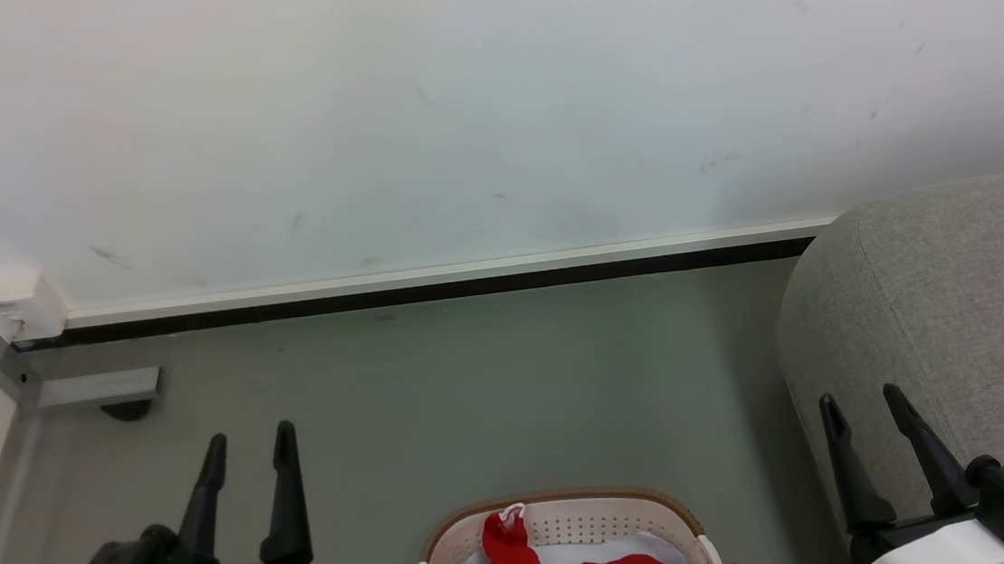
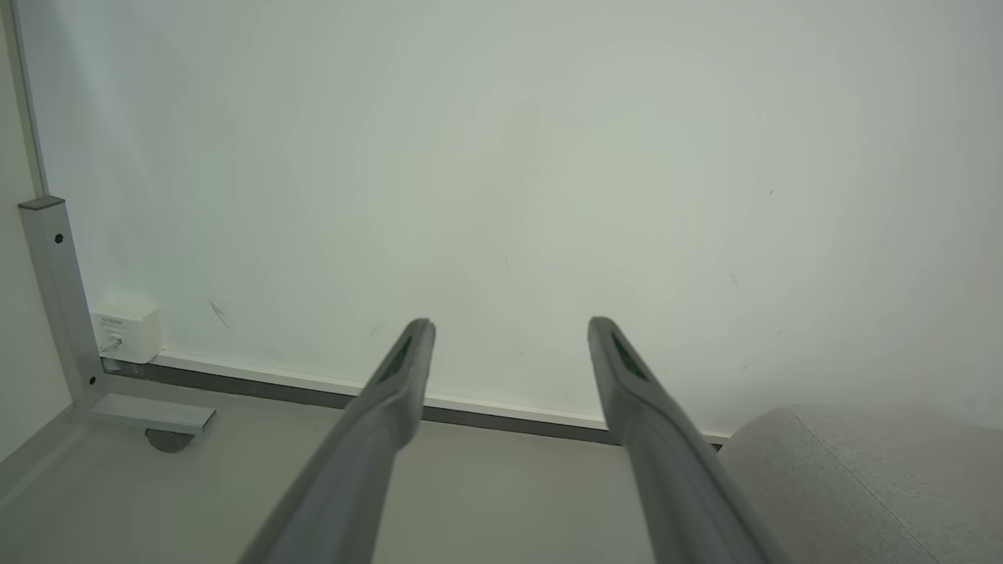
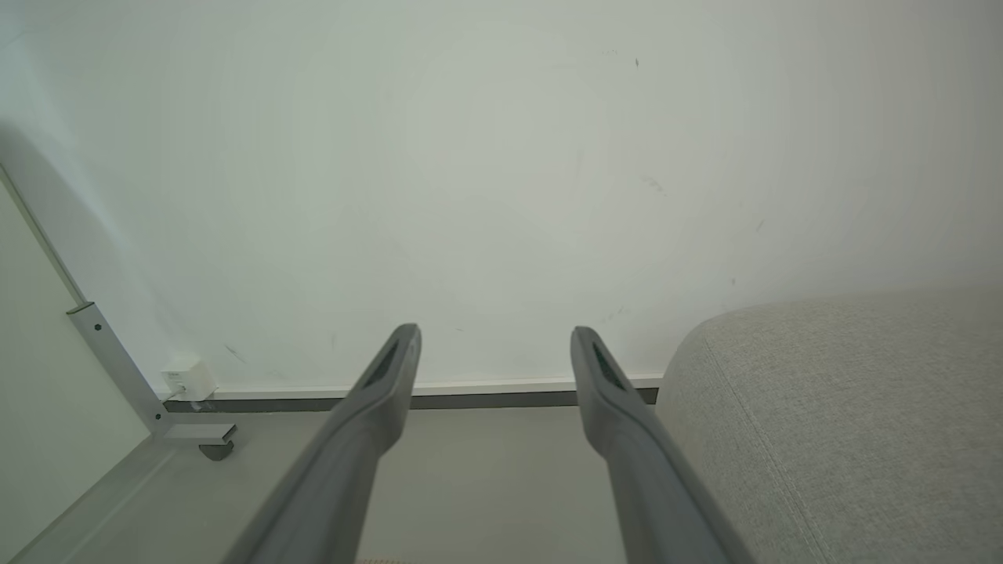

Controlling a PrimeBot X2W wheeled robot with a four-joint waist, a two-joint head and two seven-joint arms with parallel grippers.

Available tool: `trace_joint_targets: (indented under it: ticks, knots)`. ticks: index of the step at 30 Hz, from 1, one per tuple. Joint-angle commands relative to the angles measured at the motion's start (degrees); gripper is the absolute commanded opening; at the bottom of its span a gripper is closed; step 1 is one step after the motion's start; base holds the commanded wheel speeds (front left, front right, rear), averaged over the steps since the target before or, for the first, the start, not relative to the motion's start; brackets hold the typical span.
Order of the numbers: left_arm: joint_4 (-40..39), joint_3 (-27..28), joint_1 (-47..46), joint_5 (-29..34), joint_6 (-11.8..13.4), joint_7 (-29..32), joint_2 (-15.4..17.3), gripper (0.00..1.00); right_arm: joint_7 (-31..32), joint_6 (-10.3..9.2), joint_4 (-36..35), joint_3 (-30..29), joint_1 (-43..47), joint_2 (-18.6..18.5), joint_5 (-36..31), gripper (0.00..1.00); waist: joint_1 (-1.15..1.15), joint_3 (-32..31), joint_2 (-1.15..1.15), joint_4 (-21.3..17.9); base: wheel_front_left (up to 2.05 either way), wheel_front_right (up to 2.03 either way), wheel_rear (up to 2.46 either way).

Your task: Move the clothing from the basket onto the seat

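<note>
Left gripper down at lower left of the head view, two long dark fingers spread wide, nothing between them, hanging over bare grey floor. Same deal with right gripper at lower right: fingers well apart, holding nothing, just in front of the rounded corner of the seat.

Between the two, right at the bottom edge: the basket. Small cream-white plastic thing, rows of little holes in the wall, tan-brown rim, near half cut off by the frame.

Inside it, the clothing. Bright red soft fabric, all bunched up, one fold poking up against the far wall with a bit of white trim at its tip, more red heaped along the bottom edge. Way too crumpled to tell what sort of garment. Tucked under and behind the red, a plain pale white-blue cloth.

Off to the right, near the basket but not touching, that seat again: big light grey upholstered sofa, rounded edge, stitched seam clear in both wrist views.

Further back: dark strip, white baseboard, then a scuffed white wall. Far left, a small white wall box and a grey metal frame foot.
</note>
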Motion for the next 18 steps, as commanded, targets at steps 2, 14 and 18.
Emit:
trace_joint_targets:
  ticks: [2, 14, 18]
  knots:
    - [-0.1, -0.2, -0.7, 2.1, -0.1, -0.7, 0.5, 1.00, -0.3, -0.10, 0.1, -0.3, -1.0, 0.3, -2.2, 1.00, 0.00, 0.0, 0.00, 0.0, 0.00, 0.00, 0.00]
    - [0.5, -0.8, -0.6, 6.2, -0.5, -1.9, 0.5, 1.00, -0.4, -0.11, 0.2, -0.4, -1.0, 1.4, -6.6, 1.00, 0.00, 0.2, 0.00, -0.2, 0.00, 0.00, 0.00]
    - [0.7, -1.0, -0.4, 7.6, -0.5, -2.2, 0.5, 1.00, -0.4, -0.12, 0.2, -0.5, -1.0, 1.8, -8.0, 1.00, 0.00, 0.2, 0.00, -0.4, 0.00, 0.00, 0.00]
